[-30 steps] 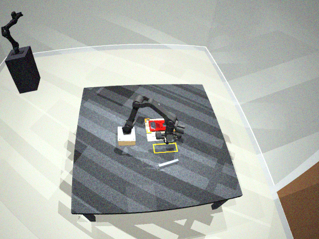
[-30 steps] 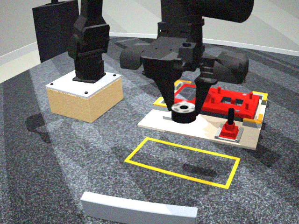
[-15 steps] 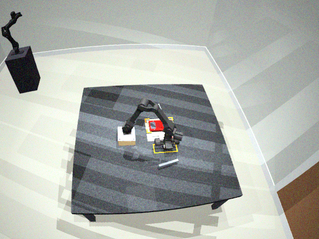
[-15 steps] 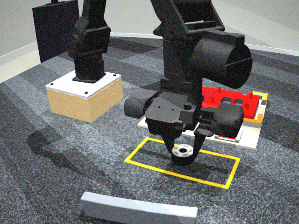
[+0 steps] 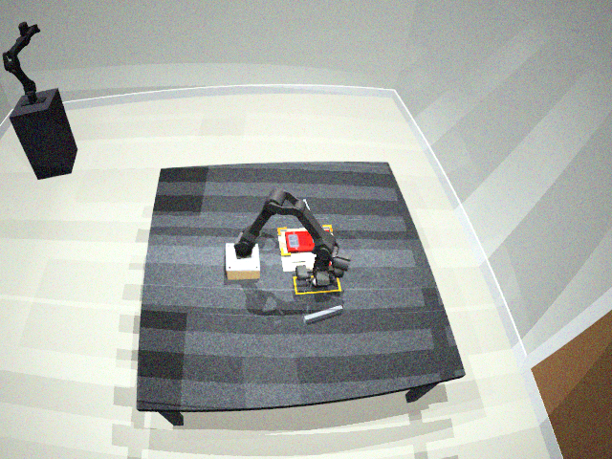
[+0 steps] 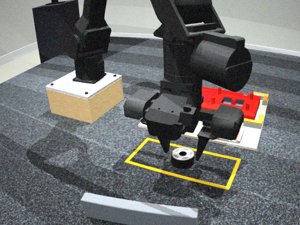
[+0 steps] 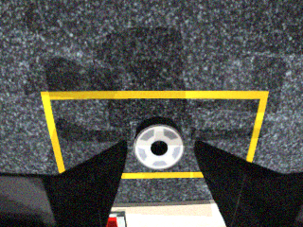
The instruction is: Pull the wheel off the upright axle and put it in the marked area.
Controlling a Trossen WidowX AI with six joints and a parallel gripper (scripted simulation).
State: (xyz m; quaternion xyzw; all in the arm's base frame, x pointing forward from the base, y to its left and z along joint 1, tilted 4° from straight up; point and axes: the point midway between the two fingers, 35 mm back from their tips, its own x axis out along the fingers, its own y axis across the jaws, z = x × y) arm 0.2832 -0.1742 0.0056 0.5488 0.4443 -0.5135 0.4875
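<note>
Dark speckled desk [image 6: 48,174] is carrying the wheel [image 6: 183,157], which is sitting flat inside the yellow marked area [image 6: 234,170]. Above it the gripper [image 6: 183,150] is hanging partly open, holding nothing, its fingers flanking the wheel with small gaps showing.

The wheel [image 6: 183,157] sits on the table [image 6: 48,169] inside the marked area [image 6: 227,187], between the gripper [image 6: 181,148] fingers. The board [image 6: 249,142] lies at 12 o'clock from it, the arm's base block [image 6: 84,101] at 10, the bar [image 6: 138,212] at 7.
</note>
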